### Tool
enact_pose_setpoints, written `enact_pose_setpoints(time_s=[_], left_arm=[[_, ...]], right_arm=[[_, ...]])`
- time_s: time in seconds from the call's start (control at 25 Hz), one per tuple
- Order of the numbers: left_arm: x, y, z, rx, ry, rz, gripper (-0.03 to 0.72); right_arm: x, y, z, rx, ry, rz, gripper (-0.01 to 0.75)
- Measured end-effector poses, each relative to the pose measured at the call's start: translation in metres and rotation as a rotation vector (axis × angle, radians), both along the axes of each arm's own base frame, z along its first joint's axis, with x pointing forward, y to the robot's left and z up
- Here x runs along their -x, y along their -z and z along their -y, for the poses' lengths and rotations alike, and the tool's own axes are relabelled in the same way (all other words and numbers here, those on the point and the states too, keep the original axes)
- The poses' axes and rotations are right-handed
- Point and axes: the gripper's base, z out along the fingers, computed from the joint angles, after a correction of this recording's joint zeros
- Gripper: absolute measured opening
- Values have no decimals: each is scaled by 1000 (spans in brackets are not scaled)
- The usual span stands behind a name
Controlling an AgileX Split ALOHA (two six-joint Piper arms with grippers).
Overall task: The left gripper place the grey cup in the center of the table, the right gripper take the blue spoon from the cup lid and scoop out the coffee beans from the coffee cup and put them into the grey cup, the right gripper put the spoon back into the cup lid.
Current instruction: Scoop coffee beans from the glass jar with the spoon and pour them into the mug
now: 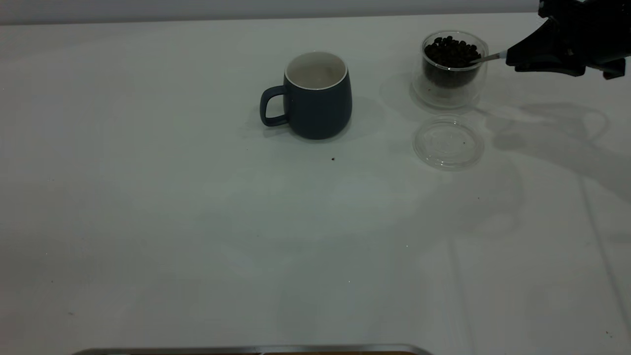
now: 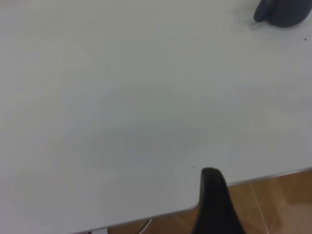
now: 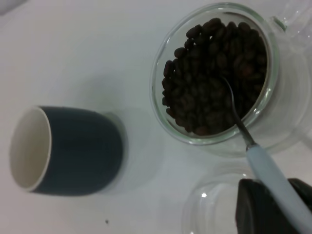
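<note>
1. grey cup (image 1: 315,101): rounded slate blue-grey ceramic, matte outside, white inside, loop handle toward the exterior view's left. Upright near the middle of the table (image 1: 197,222), nothing visible inside
2. coffee cup (image 1: 449,69): short clear double-walled glass, clear glass handle, at the far right of the table, well apart from the grey cup. Heaped to the rim with coffee beans (image 1: 451,52), dark brown, near black, glossy
3. cup lid (image 1: 448,142): shallow clear disc with raised rim, flat on the table just in front of the coffee cup, nothing lying in it
4. blue spoon (image 1: 485,58): thin steel neck, pale blue rounded handle. Bowl is dug into the beans, handle slants up and out over the glass rim
5. right gripper (image 1: 512,56): black, above the table's right edge, fingers clamped on the spoon's blue handle
6. left gripper (image 2: 214,204): only one black finger shows, over the table's near edge, clear of everything. Can't tell how far open; nothing seen in it
7. Right wrist view only: spoon bowl buried among the beans, handle running into the gripper, grey cup's white interior. Left wrist view only: metal-trimmed table edge, brown tiled floor below, the grey cup's base far off. Exterior view only: whole lid, a few dark specks on the tabletop
8. No readable labels, logos or writing on anything
</note>
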Motion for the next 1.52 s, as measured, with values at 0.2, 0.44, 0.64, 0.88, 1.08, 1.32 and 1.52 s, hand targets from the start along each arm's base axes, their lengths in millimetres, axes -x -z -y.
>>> enact_pose_setpoints(time_s=[0.2,0.44,0.64,0.88,1.08,1.32,1.52], left_arm=[[0,0,0,0,0,0,555],[0,0,0,0,0,0,555],[0,0,0,2,-2,0,555],[0,0,0,1,-1,0,555],[0,0,0,1,-1,0,555],[0,0,0,1,-1,0,555],[0,0,0,1,-1,0,555]], right_arm=[[0,1,10,-96,80,-26,107],[0,0,18,-166,144,-53,107],[0,-2,20,-204,155,-60,107],[1,-1,20,-188,137,-66,107],[3,0,16,-189,124,-89,107],[3,-1,9,-228,130,-116,107],[3,-2,8,-281,163,-155,107]])
